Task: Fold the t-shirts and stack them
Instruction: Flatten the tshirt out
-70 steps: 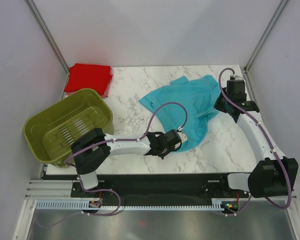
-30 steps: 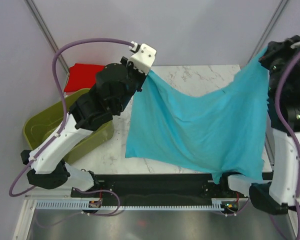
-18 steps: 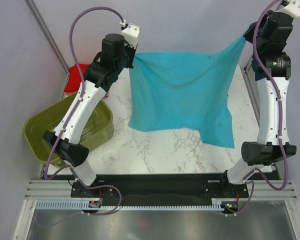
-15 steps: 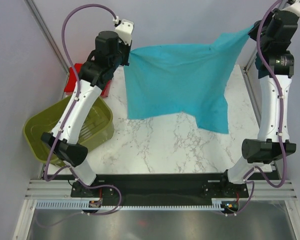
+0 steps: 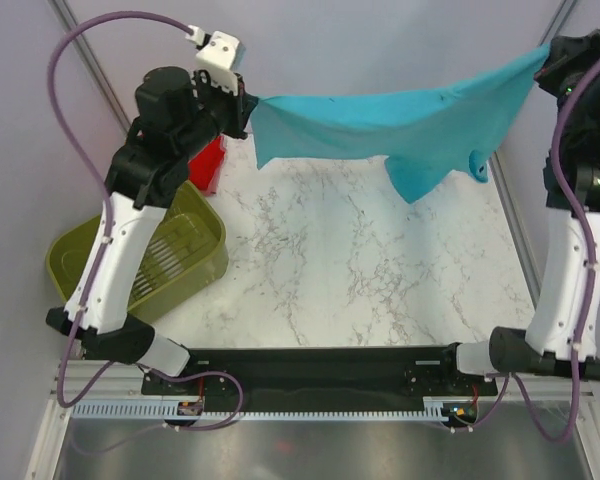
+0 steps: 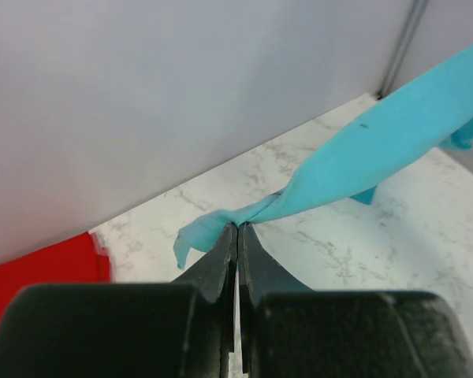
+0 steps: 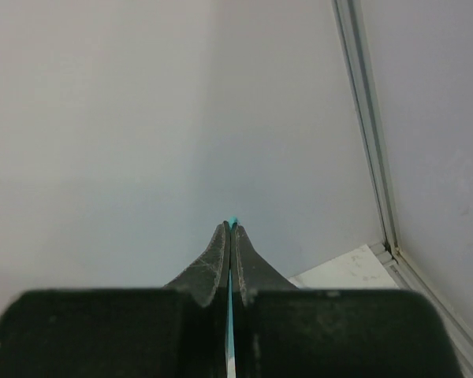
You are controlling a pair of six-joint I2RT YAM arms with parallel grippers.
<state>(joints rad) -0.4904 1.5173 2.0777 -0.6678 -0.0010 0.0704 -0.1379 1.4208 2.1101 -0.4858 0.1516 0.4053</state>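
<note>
While two grippers [image 5: 249, 104] [image 5: 551, 56] pinch one turquoise t-shirt [image 5: 380, 110], one red t-shirt [image 5: 208, 166] rests.

I count two cloth t-shirts: one turquoise soft cloth shirt [image 5: 380, 115], up in the air along the far side, and one bright red folded cloth bundle [image 5: 209, 166] at the far left, mostly hidden behind an arm. There is one olive-green slotted plastic basket [image 5: 180, 255] on the left. Two white-and-black robot arms stand here, the left arm [image 5: 120, 240] and the right arm [image 5: 572, 260]. There is one white marble-patterned table top [image 5: 350, 260].
</note>
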